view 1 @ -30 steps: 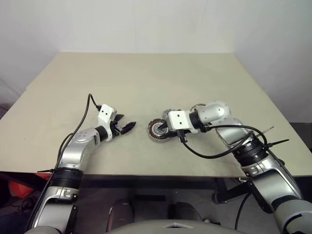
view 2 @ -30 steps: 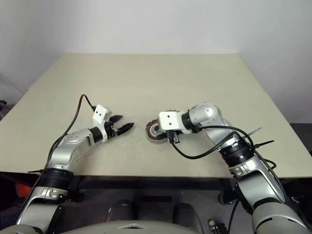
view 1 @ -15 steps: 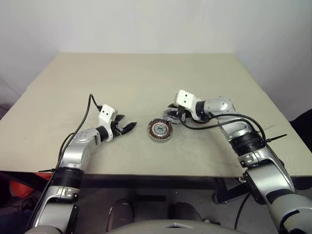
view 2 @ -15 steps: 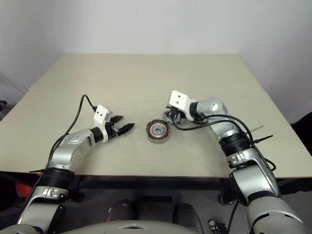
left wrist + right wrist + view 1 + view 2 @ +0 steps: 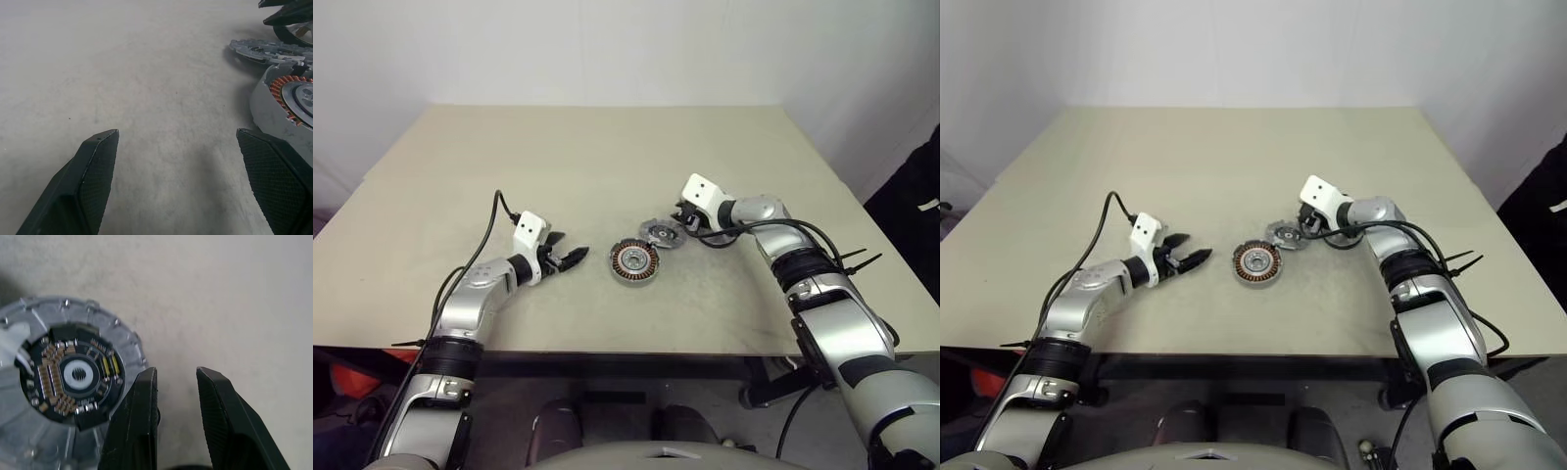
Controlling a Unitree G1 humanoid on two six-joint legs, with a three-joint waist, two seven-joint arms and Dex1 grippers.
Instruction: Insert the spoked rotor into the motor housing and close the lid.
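We find the left gripper (image 5: 576, 258) nearest the table's (image 5: 607, 157) front edge, its fingers spread wide and holding nothing. Just beside its tips, slightly apart, the motor housing (image 5: 635, 261) lies flat, copper windings up around a silver centre. Just beyond the housing, the lid (image 5: 663, 233) lies on the table, a grey ribbed disc with a dark circuit-like centre in the right wrist view. The right gripper (image 5: 681, 219) sits at the lid's far rim, its fingers (image 5: 142, 431) narrowly parted, gripping nothing.

Right end effector (image 5: 682, 217) moved from motor housing (image 5: 634, 261) to lid (image 5: 661, 233).
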